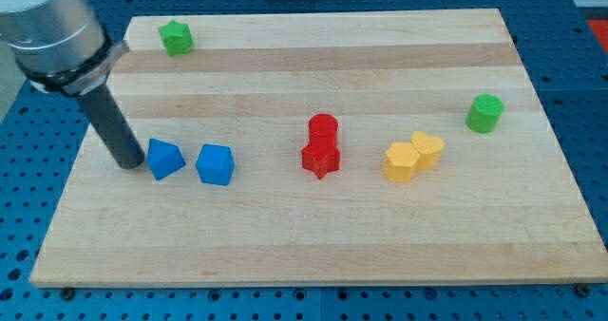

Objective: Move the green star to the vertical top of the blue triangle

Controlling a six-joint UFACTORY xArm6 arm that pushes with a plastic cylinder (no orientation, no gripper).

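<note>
The green star (pixel 176 37) lies near the board's top left corner. The blue triangle (pixel 165 158) lies at the left middle of the board, well below the star. My tip (pixel 130 164) rests on the board just left of the blue triangle, touching or nearly touching it. The dark rod rises from there to the view's top left. The star is far above the tip.
A blue cube (pixel 216 164) sits right of the triangle. A red cylinder (pixel 323 128) and red star (pixel 321 158) stand mid-board. A yellow hexagon (pixel 401 161) and yellow heart (pixel 427 149) touch each other at the right. A green cylinder (pixel 484 113) is far right.
</note>
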